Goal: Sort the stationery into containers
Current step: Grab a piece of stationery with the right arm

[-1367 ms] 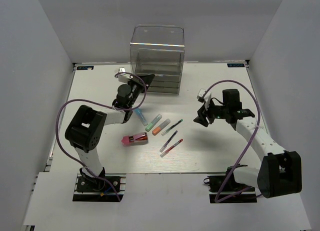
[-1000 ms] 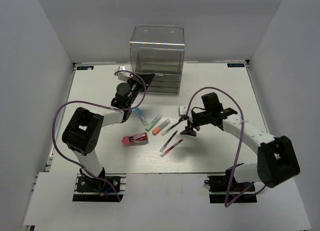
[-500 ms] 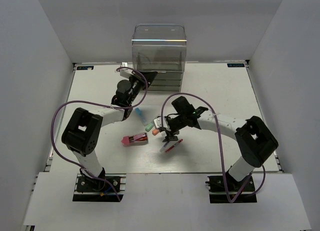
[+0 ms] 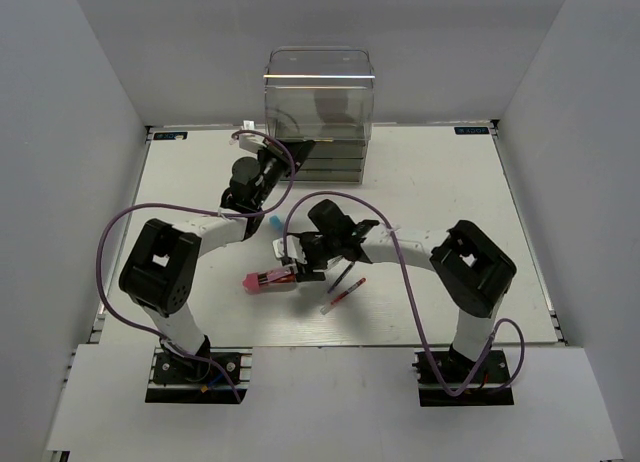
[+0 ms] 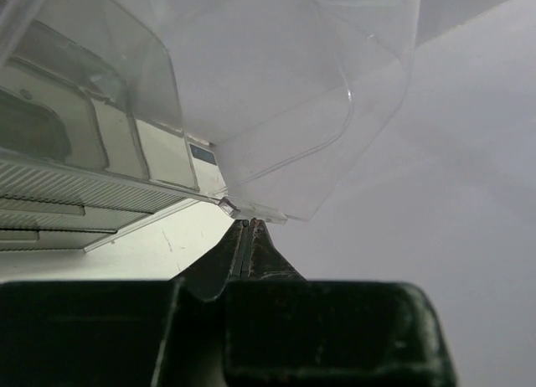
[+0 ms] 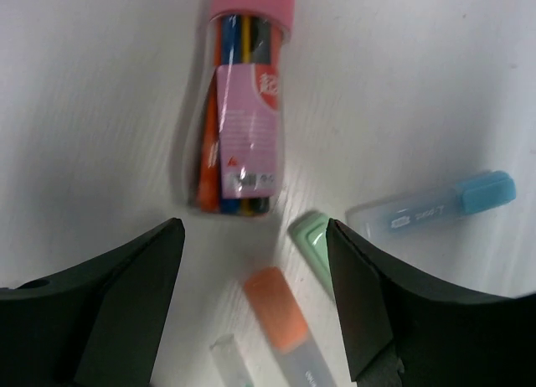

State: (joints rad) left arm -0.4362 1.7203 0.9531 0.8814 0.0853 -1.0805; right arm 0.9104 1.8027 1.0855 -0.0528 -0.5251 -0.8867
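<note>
- The clear cabinet (image 4: 318, 112) stands at the far middle of the worktop (image 4: 450, 192), with shallow drawers stacked under its tall transparent top.
- The left end effector (image 5: 249, 232) is at the cabinet's front left corner. Its fingers (image 5: 264, 255) are pressed together, tips against a lower lip of the clear plastic. Whether they nip that lip cannot be told.
- The right end effector (image 6: 251, 236) hangs low over the stationery, well in front of the cabinet, with its jaws spread and holding nothing.
- The clear tube of coloured pencils with a pink cap (image 6: 243, 127) lies flat on the worktop in front of the cabinet, in line with the gap between those jaws and untouched.
- The green marker (image 6: 314, 249), orange marker (image 6: 276, 312) and blue marker (image 6: 435, 207) lie loose just beside it.
- The dark pen (image 4: 348, 275) and red pen (image 4: 342, 295) lie farther from the cabinet than the blue marker.
</note>
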